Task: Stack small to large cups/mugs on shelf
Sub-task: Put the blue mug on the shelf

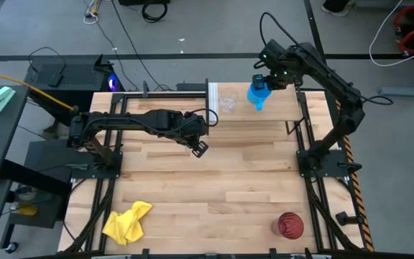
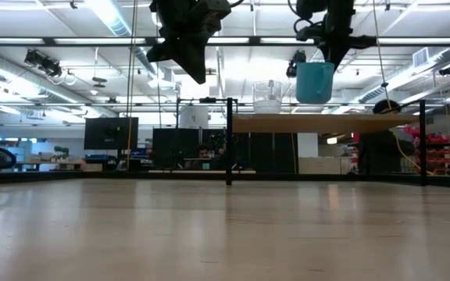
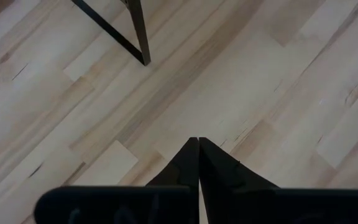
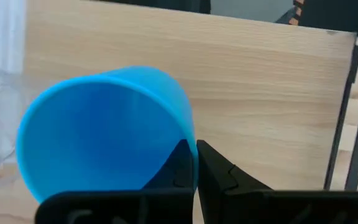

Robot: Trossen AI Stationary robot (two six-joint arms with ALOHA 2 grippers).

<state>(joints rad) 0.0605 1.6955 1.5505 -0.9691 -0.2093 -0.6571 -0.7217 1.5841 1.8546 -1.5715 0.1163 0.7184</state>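
The right gripper (image 1: pixel 262 87) is clamped on the rim of the blue mug (image 1: pixel 257 95), one finger inside the wall and one outside, as the right wrist view shows. In the low view the blue mug (image 2: pixel 315 81) hangs clear above the shelf (image 2: pixel 326 122), with a gap of air between its base and the board. From above it sits over the shelf (image 1: pixel 282 108) near the middle of its length, just beside the clear cup (image 1: pixel 227 99), which stands on the board close to the white end panel (image 1: pixel 211 101).

The left gripper (image 1: pixel 199 147) has its fingers pressed together on nothing and hangs above the bare desk (image 1: pixel 214 180) in front of the shelf, near the white end. In the left wrist view the closed fingertips (image 3: pixel 197 144) point at planks, with a thin black upright (image 3: pixel 138 37) of the shelf beyond them.

The red tumbler (image 1: pixel 290 225) stands near the desk's front edge on the right side, well apart from both arms. A yellow cloth (image 1: pixel 127 221) lies crumpled near the front edge on the left. Between them, and across the whole middle of the desk, the planks lie open.
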